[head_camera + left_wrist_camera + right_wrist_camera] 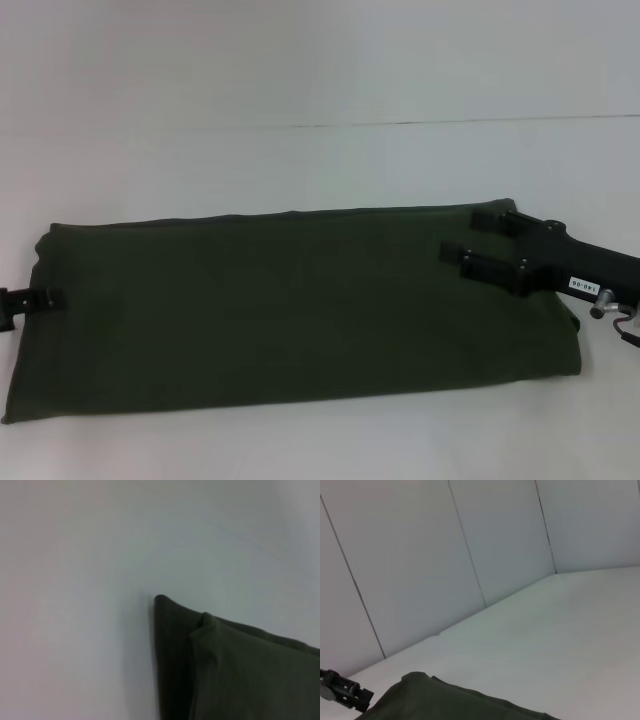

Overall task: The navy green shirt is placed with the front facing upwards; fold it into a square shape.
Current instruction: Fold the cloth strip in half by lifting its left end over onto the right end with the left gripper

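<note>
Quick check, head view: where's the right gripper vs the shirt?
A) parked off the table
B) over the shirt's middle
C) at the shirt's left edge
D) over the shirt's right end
D: the right gripper sits over the right end of the shirt, fingers apart, while the left gripper is at the shirt's left edge.

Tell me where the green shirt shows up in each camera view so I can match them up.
Head view: the navy green shirt lies as a long folded band across the white table, between the left gripper and the right gripper.
Left wrist view: one layered corner, lower right.
Right wrist view: a folded edge along the bottom.
Shared landmark: the white table.
</note>
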